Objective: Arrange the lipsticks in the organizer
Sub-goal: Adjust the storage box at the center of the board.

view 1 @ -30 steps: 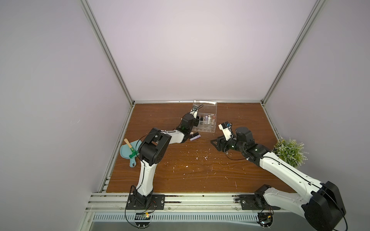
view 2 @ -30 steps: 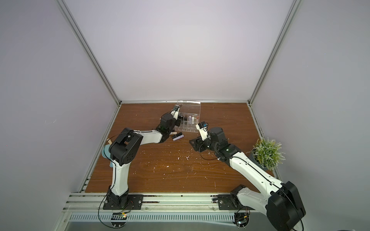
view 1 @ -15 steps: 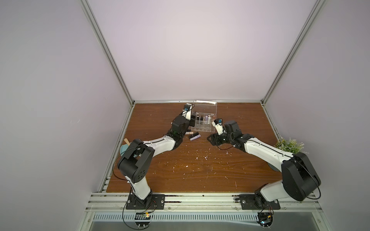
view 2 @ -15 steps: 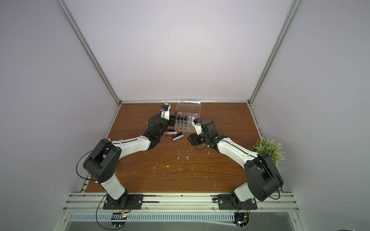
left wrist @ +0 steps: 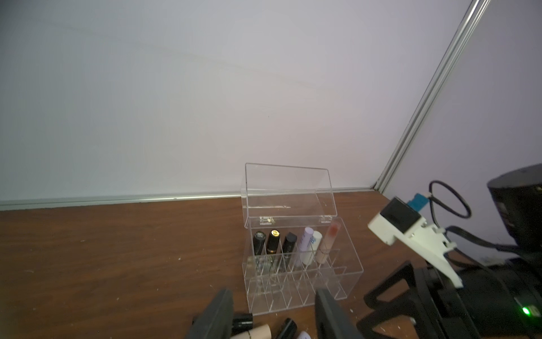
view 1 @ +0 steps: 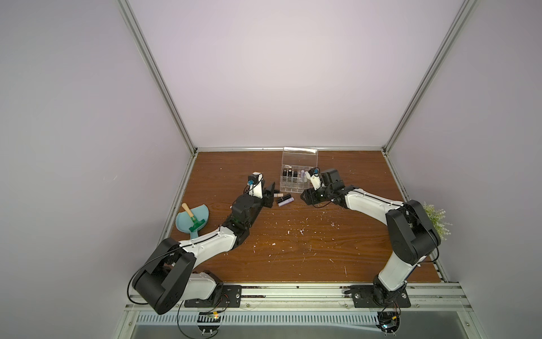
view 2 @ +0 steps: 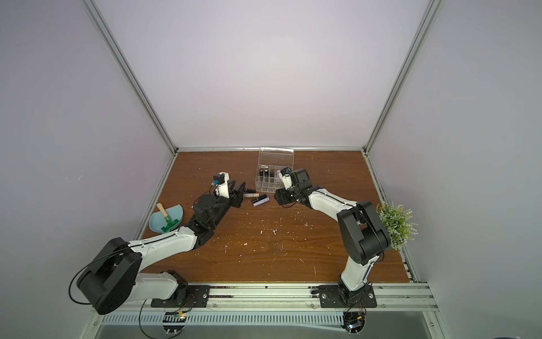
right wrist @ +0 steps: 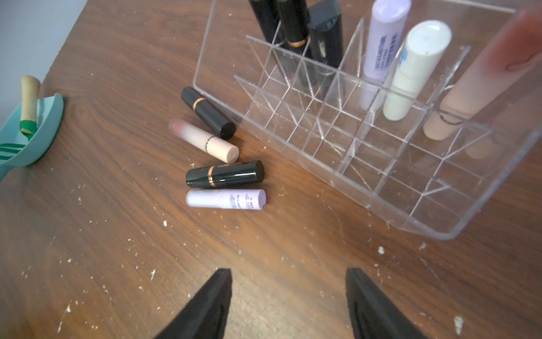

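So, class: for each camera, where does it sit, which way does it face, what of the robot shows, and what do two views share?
Top views: high behind the robot, looking down at the table; left arm, right arm show.
Left wrist: low on the left arm, facing the organizer and back wall; left gripper, right arm show.
Right wrist: looks down at four loose lipsticks; right gripper shows.
Shared: both wrist views see the organizer.
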Tool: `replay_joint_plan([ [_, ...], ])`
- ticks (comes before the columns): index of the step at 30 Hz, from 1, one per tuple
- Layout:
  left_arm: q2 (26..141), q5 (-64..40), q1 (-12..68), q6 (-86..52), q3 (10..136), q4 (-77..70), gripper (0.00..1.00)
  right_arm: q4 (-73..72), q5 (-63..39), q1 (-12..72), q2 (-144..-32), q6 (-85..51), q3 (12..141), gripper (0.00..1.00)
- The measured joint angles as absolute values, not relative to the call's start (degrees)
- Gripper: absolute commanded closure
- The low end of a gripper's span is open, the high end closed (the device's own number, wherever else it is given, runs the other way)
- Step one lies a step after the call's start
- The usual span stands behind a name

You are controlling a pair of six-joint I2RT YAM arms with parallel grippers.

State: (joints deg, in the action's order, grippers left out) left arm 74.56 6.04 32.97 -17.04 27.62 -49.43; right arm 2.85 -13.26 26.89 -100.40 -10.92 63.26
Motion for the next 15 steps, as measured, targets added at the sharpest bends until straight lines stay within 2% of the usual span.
replay_joint_plan([
  [15, 70.1, 2.3, 33.2, -21.3, 21.9, -49.1, 0.5, 3.7, -8.3, 25.2, -103.5, -8.9, 67.0, 0.32],
])
